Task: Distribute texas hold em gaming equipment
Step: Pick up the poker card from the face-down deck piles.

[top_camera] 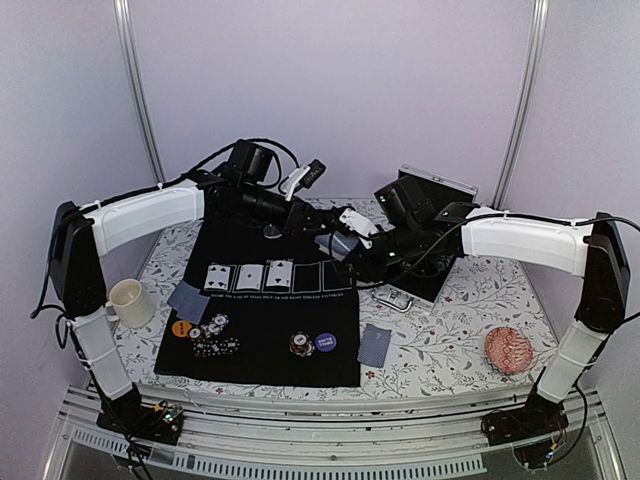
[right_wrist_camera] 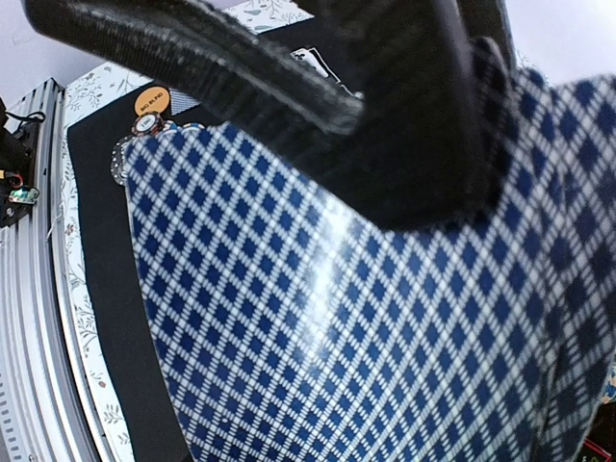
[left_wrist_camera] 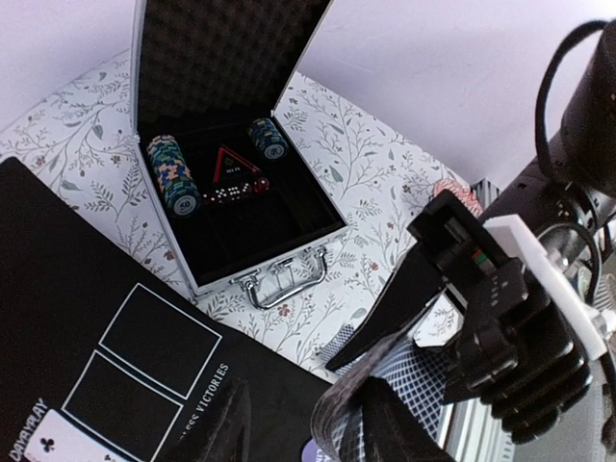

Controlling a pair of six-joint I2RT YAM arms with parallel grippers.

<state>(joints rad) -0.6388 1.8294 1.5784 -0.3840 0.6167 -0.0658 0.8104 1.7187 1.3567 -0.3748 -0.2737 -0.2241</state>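
Above the black mat [top_camera: 260, 320], right jaws tight on a playing card [right_wrist_camera: 337, 318], left jaws apart.

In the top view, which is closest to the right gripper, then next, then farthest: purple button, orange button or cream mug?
1. purple button, front middle of the black mat.
2. orange button, the mat's front-left corner.
3. cream mug, off the mat, far left.

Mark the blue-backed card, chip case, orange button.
playing card [right_wrist_camera: 337, 308], right wrist view, patterned back.
chip case [left_wrist_camera: 221, 58], left wrist view, open lid's foam.
orange button [top_camera: 181, 328], top external view, disc centre.
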